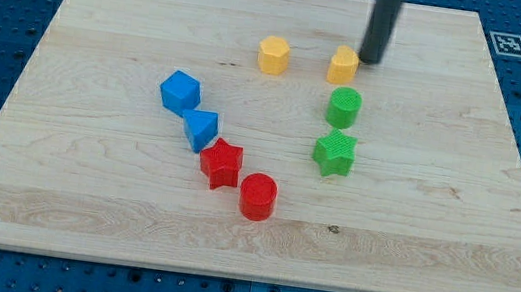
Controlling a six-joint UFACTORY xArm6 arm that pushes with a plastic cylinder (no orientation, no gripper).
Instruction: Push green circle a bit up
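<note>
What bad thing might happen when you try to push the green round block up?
The yellow block sits just above the green circle, so pushing up may bump it along too. My tip is at the view's top, beside that yellow block, so I must circle round below. There the green star sits close under the circle, and I might knock it.
</note>
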